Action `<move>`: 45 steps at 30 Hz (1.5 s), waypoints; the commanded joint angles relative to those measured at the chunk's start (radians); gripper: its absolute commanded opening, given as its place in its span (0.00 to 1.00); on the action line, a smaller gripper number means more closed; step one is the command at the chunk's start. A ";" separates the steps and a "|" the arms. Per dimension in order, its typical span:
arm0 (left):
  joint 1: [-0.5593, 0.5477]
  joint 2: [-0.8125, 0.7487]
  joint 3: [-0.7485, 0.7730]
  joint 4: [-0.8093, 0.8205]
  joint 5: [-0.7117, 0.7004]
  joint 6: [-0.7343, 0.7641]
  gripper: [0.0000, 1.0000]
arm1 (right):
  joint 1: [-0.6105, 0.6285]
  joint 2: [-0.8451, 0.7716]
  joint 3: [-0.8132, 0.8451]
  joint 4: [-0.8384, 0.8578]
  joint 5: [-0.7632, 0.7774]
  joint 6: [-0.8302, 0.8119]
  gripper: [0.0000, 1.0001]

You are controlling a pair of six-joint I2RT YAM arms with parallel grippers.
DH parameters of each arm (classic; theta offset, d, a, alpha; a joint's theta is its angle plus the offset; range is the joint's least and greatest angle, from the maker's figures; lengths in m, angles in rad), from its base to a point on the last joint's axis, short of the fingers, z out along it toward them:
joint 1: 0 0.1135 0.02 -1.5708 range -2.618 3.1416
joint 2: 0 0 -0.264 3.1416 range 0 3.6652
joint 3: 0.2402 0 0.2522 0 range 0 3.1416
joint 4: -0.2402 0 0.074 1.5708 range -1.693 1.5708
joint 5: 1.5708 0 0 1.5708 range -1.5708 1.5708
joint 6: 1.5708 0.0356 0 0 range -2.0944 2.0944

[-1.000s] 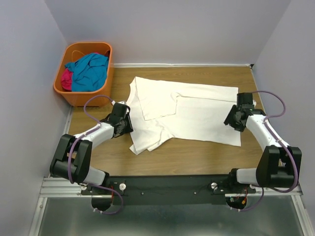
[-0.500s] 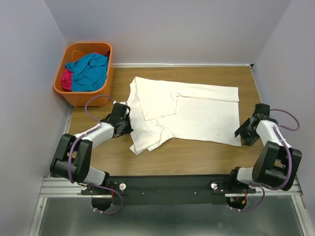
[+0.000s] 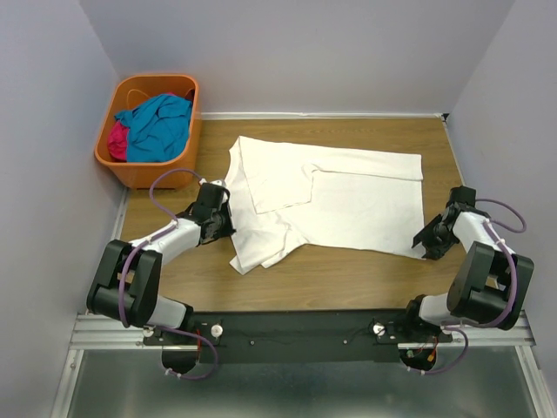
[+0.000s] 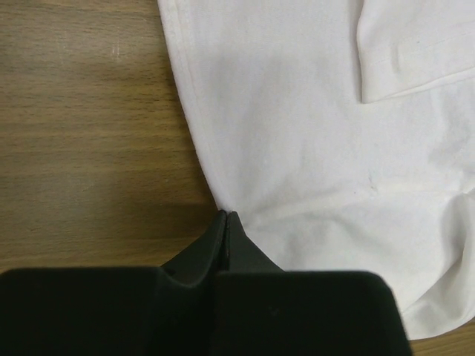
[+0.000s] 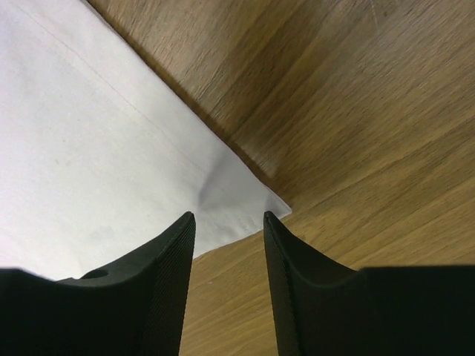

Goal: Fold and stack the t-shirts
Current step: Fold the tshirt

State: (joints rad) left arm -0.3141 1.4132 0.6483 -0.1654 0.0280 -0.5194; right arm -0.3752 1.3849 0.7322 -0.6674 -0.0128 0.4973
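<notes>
The white t-shirt (image 3: 348,200) lies spread on the wooden table with its plain side up and its left part folded over; no red print shows. My left gripper (image 3: 228,222) rests at the shirt's left edge. In the left wrist view the jaws (image 4: 225,216) are pressed together, pinching the hem of the white cloth (image 4: 312,126). My right gripper (image 3: 425,242) sits low at the shirt's near right corner. In the right wrist view it (image 5: 228,215) is open, with the cloth corner (image 5: 245,200) between the fingertips. The teal-blue tee (image 3: 161,126) and magenta tee (image 3: 117,139) lie bunched in the basket.
An orange basket (image 3: 144,174) stands at the far left corner of the table (image 3: 348,279). Grey walls close in on the left, back and right. The arm bases and a black rail run along the near edge.
My right arm has swung back and down from the shirt's right edge to its near right corner. The left arm and the shirt have not moved.
</notes>
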 commanded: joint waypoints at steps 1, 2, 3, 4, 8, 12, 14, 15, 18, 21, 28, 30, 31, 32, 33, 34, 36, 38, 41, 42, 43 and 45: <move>0.000 -0.028 -0.010 0.009 0.020 0.018 0.00 | -0.010 0.016 -0.013 -0.011 -0.019 0.012 0.47; 0.000 -0.030 -0.010 0.009 0.020 0.019 0.00 | -0.010 0.019 -0.013 -0.011 -0.018 0.012 0.47; 0.000 -0.030 -0.010 0.007 0.020 0.021 0.00 | -0.010 0.022 -0.011 -0.012 -0.018 0.014 0.46; 0.000 -0.034 -0.010 0.007 0.020 0.022 0.00 | -0.010 0.026 -0.013 -0.011 -0.004 0.020 0.47; 0.000 -0.037 -0.010 0.009 0.013 0.024 0.00 | -0.011 0.023 0.004 -0.029 0.066 0.035 0.46; 0.000 -0.045 -0.010 0.006 0.007 0.022 0.00 | -0.016 0.019 0.032 -0.057 0.099 0.034 0.47; 0.000 -0.045 -0.010 0.009 0.009 0.021 0.00 | -0.018 0.028 0.035 -0.060 0.083 0.035 0.47; 0.000 -0.045 -0.009 0.010 0.009 0.021 0.00 | -0.019 0.040 0.032 -0.060 0.067 0.037 0.47; 0.000 -0.043 -0.010 0.012 0.010 0.019 0.00 | -0.021 0.060 0.023 -0.049 0.053 0.046 0.47; 0.000 -0.045 -0.012 0.014 0.012 0.018 0.00 | -0.024 0.069 0.004 -0.025 0.042 0.050 0.47; 0.000 -0.042 -0.010 0.015 0.013 0.019 0.00 | -0.031 0.089 -0.025 0.009 0.024 0.066 0.41; 0.001 -0.040 -0.012 0.014 0.013 0.018 0.00 | -0.033 0.097 -0.028 0.014 0.025 0.066 0.33; 0.001 -0.039 -0.010 0.012 0.013 0.019 0.00 | -0.034 0.098 -0.028 0.015 0.025 0.064 0.30; 0.000 -0.039 -0.010 0.010 0.013 0.019 0.00 | -0.034 0.100 -0.028 0.015 0.025 0.064 0.26; 0.000 -0.039 -0.010 0.010 0.015 0.019 0.00 | -0.034 0.101 -0.027 0.014 0.025 0.064 0.19; 0.001 -0.039 -0.007 0.006 0.015 0.021 0.00 | -0.036 0.100 -0.024 0.014 0.025 0.063 0.16; 0.000 -0.037 -0.004 -0.003 0.018 0.022 0.00 | -0.036 0.095 -0.017 0.012 0.027 0.058 0.07; 0.001 -0.036 0.007 -0.017 0.024 0.025 0.00 | -0.037 0.080 -0.005 0.008 0.024 0.049 0.01; 0.001 -0.042 0.039 -0.049 0.026 0.028 0.00 | -0.037 0.065 0.029 -0.014 0.019 0.031 0.00; 0.004 -0.043 0.050 -0.060 0.027 0.029 0.00 | -0.037 0.062 0.041 -0.030 0.019 0.024 0.00; 0.009 -0.042 0.071 -0.077 0.026 0.032 0.00 | -0.037 0.060 0.073 -0.040 0.022 0.021 0.00; 0.030 -0.040 0.091 -0.092 0.036 0.042 0.00 | -0.037 0.055 0.108 -0.061 0.031 0.004 0.00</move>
State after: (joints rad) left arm -0.3073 1.3903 0.6819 -0.2153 0.0387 -0.5022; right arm -0.4061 1.4441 0.7643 -0.6998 0.0017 0.5327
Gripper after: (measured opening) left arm 0.006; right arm 0.012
